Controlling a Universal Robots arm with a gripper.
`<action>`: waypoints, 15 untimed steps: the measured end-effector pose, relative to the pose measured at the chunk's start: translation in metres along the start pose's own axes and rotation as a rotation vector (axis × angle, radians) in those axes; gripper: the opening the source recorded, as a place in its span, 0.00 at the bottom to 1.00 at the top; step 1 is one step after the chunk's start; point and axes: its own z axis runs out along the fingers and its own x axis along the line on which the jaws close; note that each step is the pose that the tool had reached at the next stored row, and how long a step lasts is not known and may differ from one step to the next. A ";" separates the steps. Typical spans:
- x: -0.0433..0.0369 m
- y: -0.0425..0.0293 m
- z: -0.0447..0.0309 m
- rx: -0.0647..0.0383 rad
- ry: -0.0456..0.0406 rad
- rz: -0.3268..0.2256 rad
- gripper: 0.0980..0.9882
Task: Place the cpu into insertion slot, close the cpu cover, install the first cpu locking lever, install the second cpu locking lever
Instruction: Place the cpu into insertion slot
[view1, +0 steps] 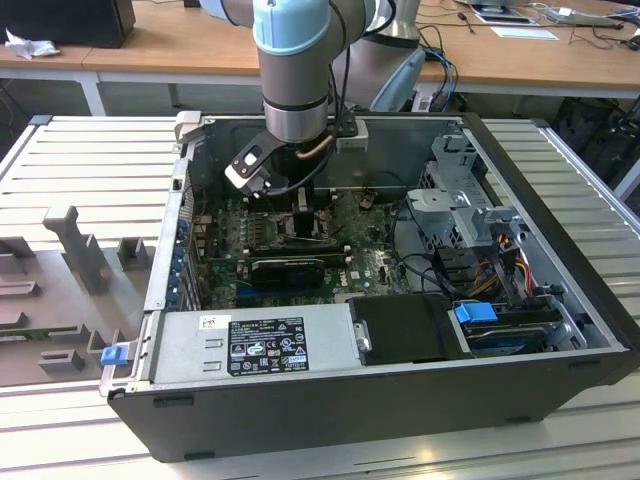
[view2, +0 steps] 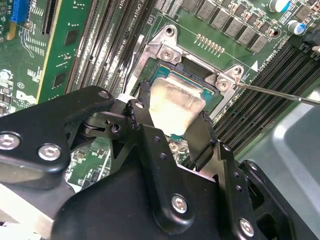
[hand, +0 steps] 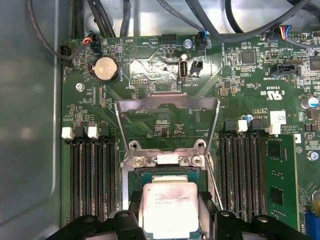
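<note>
The gripper (view2: 171, 120) pinches the cpu (view2: 175, 102) by two opposite edges, at the insertion slot (view2: 197, 75); seated or just above, I cannot tell. The cpu cover (hand: 167, 100) stands swung open. In the exterior view, the power supply (view1: 250, 340) lies at the gripper's 6 o'clock.

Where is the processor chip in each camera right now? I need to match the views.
Exterior view: hidden under the hand, over the green board.
First wrist view: chip gripped in the hand.
Second wrist view: chip gripped in the hand.
Shared landmark: the silver screwed bracket beside the chip in both wrist views.
</note>
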 end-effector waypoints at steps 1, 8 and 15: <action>0.0000 0.0002 0.0000 0.000 0.0000 0.000 0.49; 0.0002 0.0012 -0.0100 0.000 0.0009 0.000 0.56; 0.0003 0.0018 -0.0144 0.002 0.0008 0.000 0.07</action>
